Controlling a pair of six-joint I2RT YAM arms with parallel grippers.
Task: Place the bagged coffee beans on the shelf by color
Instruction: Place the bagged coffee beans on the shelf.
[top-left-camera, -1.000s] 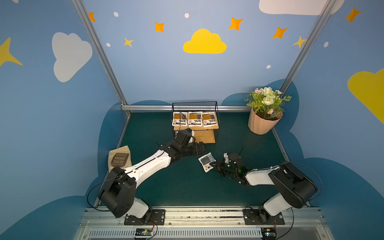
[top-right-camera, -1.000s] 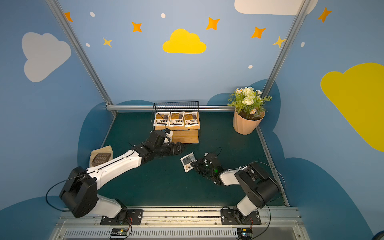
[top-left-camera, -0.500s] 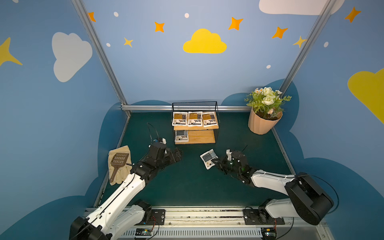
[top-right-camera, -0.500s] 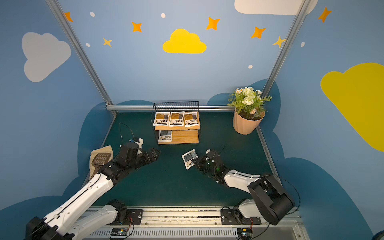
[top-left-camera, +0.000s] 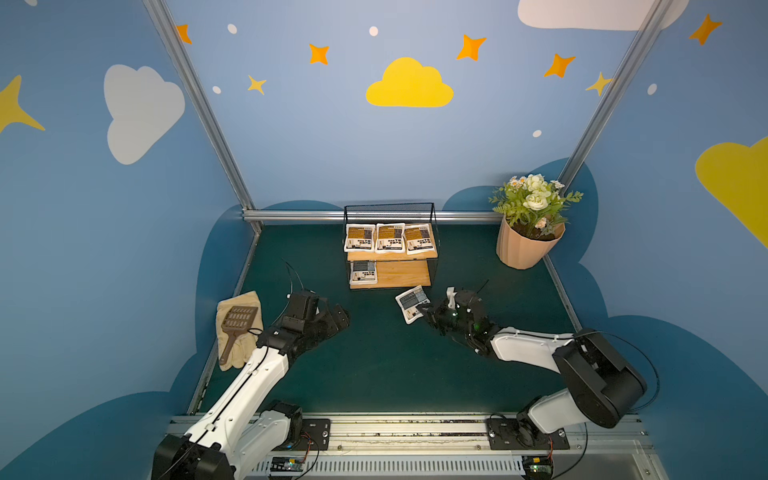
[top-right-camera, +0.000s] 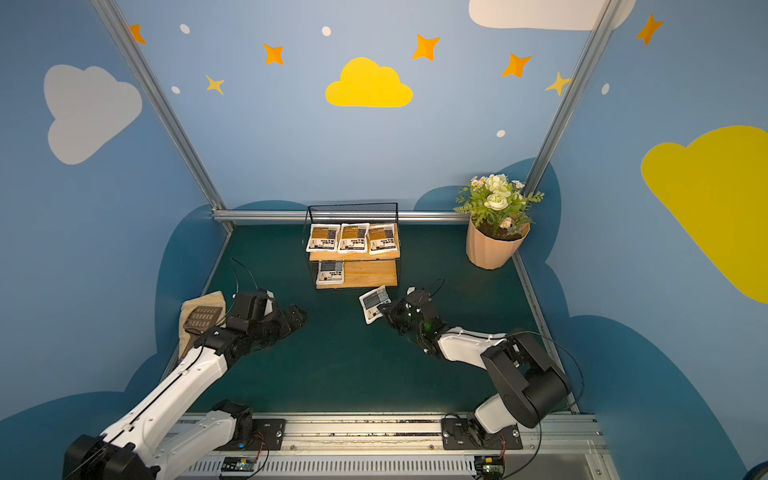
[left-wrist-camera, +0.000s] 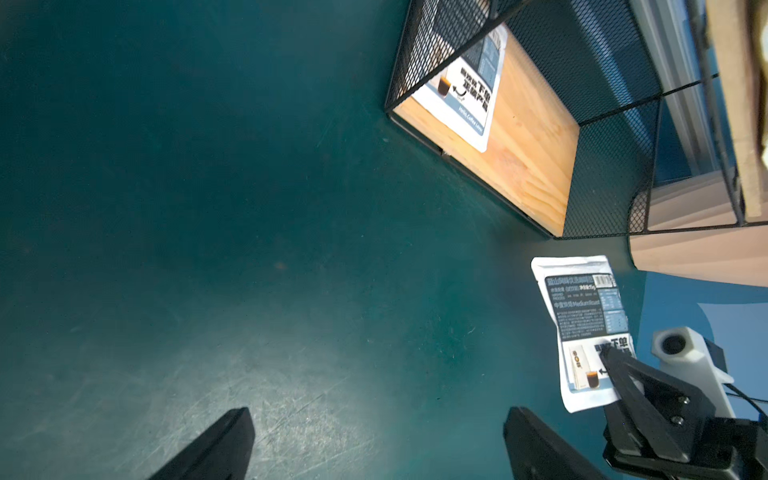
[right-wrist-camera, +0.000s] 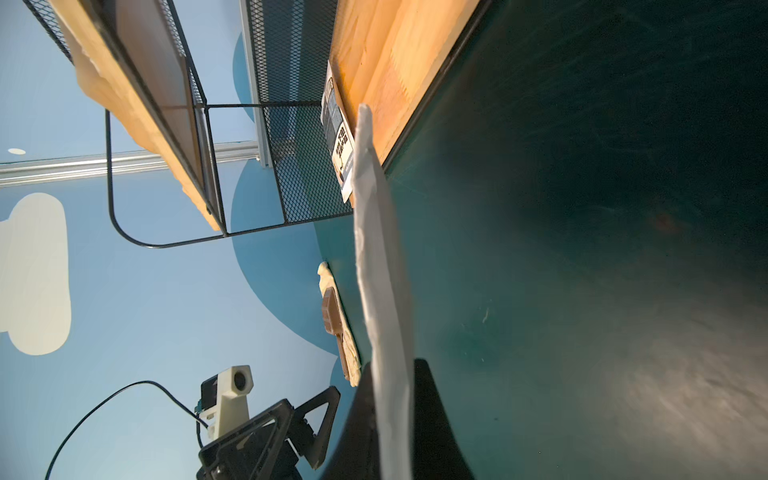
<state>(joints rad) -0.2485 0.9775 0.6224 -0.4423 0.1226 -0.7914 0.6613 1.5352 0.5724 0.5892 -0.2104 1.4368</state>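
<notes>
Though grip looks unclear from above, right wrist shows pouch (right-wrist-camera: 384, 291) clamped.

Top views high, looking down and forward, wrist views low, close, all sharing the shelf (top-left-camera: 405, 274)

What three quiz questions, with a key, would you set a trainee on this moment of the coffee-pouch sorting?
1. How many orange-labelled pouches lie on the shelf's upper board?
2. True or false: the left gripper is shut on a pouch.
3. The right gripper grips a grey-blue pouch. Where does the other grey-blue pouch lie? A) lower board B) upper board C) green tabletop
Key: 1) three; 2) false, it stands open and empty; 3) A.
</notes>
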